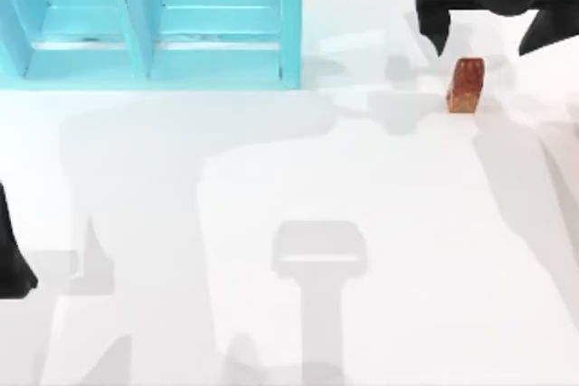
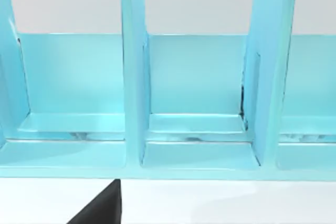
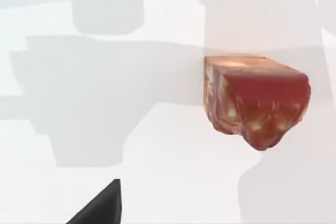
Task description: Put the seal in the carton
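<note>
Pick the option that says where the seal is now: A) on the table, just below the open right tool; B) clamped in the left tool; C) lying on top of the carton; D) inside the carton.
A: the seal stands on the white table, apart from the carton, with the right tool spread open just above it in the top view.
</note>
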